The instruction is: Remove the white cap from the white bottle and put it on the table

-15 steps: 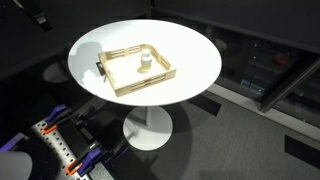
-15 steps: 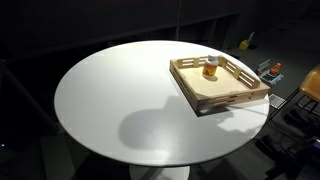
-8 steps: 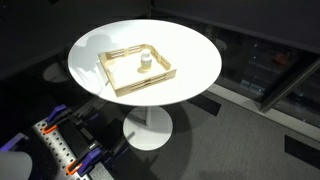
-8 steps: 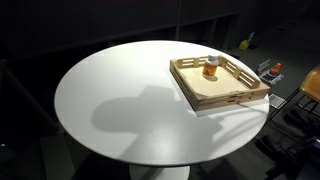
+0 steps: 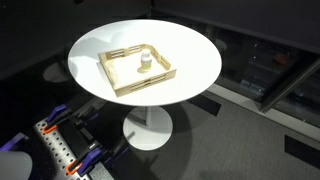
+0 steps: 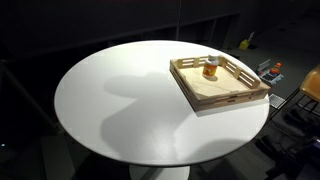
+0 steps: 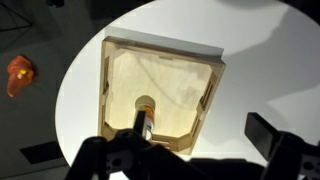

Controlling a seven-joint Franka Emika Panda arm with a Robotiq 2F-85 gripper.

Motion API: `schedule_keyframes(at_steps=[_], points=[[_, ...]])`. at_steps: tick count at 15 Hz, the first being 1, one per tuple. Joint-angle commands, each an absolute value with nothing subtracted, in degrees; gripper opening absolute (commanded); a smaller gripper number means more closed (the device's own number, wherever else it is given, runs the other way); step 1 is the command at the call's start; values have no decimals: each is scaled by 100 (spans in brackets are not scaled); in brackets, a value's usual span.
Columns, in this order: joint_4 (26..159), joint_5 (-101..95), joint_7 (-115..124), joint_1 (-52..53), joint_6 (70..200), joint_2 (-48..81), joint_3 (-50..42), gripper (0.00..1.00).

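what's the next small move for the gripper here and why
Probably descend while shifting to centre over the white bottle: the open gripper hangs high above the wooden tray, the bottle sits off-centre between its fingers, and the white cap looks still on.

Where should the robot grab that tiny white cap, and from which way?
Pinch the white cap by its round sides, coming straight down from above. The white bottle stands upright inside the wooden tray with the cap on top, and the tray's raised walls would probably get in the way of a low sideways reach.
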State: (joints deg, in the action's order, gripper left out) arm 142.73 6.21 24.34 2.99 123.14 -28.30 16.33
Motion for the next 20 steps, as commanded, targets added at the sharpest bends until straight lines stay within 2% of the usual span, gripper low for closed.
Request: schedule_keyframes(at_steps=[1, 8, 13, 20], points=[[14002, 693, 2161, 334, 12466, -2293, 1247, 100], [13953, 882, 1511, 394, 13051, -1741, 749, 100], [13947, 712, 1736, 318, 12918, -1732, 775, 100], [13511, 10, 2276, 12, 13069, -964, 780, 100]])
